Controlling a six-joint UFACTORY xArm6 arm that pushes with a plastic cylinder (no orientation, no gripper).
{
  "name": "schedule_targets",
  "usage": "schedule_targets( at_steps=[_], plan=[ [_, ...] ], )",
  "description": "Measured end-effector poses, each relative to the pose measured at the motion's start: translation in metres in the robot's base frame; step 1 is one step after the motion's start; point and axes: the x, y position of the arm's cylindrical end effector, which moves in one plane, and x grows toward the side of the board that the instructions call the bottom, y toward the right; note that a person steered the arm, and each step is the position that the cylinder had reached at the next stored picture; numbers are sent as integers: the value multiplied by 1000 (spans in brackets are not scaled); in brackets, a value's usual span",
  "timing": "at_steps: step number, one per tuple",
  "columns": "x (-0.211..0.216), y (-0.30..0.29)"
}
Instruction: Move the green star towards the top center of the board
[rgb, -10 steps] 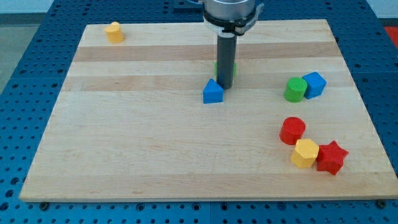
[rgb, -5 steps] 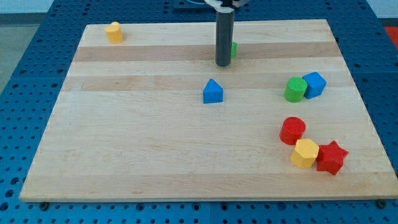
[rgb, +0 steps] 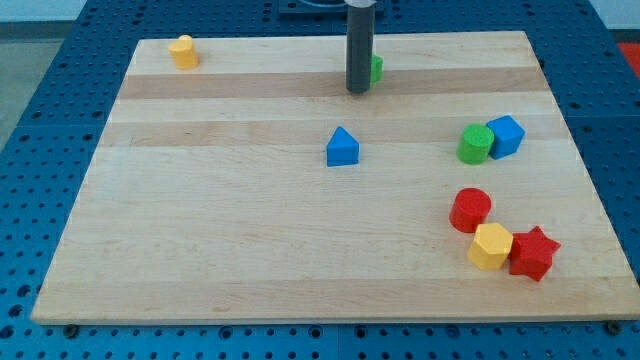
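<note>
The green star (rgb: 376, 69) lies near the top centre of the wooden board (rgb: 220, 220). Only a sliver of it shows at the right side of my dark rod, which stands in front of it. My tip (rgb: 357, 91) rests on the board just below and slightly left of the star, touching or almost touching it.
A blue house-shaped block (rgb: 342, 147) sits below my tip. A yellow block (rgb: 183, 51) lies at the top left. A green cylinder (rgb: 474, 144) and blue cube (rgb: 505, 135) touch at right. A red cylinder (rgb: 470, 210), yellow hexagon (rgb: 490, 246) and red star (rgb: 532, 253) cluster at bottom right.
My rod has moved towards the view's top, away from the blue block, and the green star has slid with it towards the top edge.
</note>
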Motion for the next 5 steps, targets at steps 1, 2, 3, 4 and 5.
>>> schedule_targets(
  at_steps=[1, 2, 3, 4, 5],
  plan=[
    [6, 0],
    [22, 2],
    [27, 25],
    [17, 53],
    [-4, 55]
  ],
)
